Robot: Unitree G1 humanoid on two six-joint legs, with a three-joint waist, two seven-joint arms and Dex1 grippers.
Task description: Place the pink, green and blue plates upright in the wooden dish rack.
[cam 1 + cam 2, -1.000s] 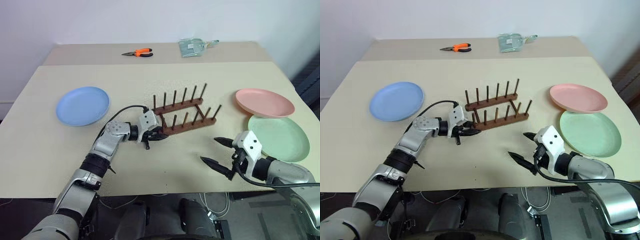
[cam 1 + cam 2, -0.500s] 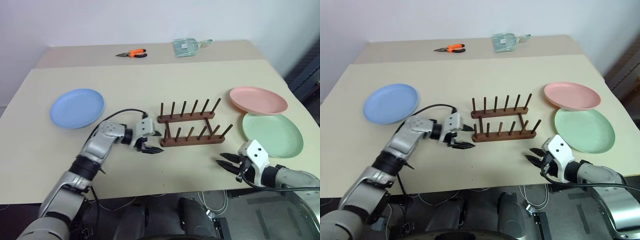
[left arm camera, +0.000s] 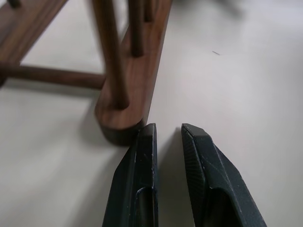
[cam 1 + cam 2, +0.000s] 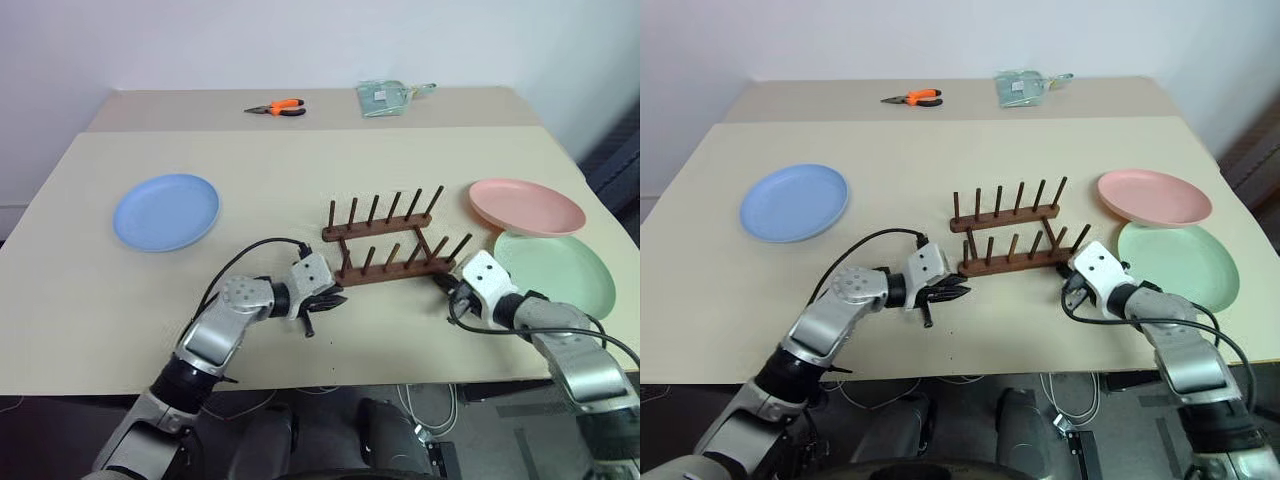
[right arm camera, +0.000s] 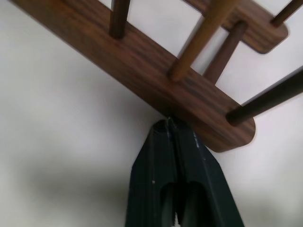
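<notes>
From my head camera, the tips of my right gripper (image 4: 1071,276) are hard to make out against the dark wood. My right wrist camera settles it: the two black fingers (image 5: 163,156) are pressed tight together, holding nothing, their tips touching the side of the rack's near bar close to its right end. The green plate (image 4: 560,275) is partly covered by my right forearm at its near edge, and the pink plate (image 4: 527,206) overlaps its far rim.

The wooden rack (image 4: 392,245) stands empty at the middle of the table (image 4: 300,170), its pegs leaning a little to the right. The blue plate (image 4: 166,211) lies flat at about ten o'clock from the rack, well apart. The pink plate is at three o'clock, the green one at four. Orange-handled pliers (image 4: 275,106) and a clear packet (image 4: 388,96) lie at the far edge, about twelve o'clock.

My left gripper (image 3: 166,130) reaches in low from seven o'clock, pointing at the left end of the near bar. Its fingers stand slightly apart, gripping nothing, one tip just beside the bar's rounded end.
</notes>
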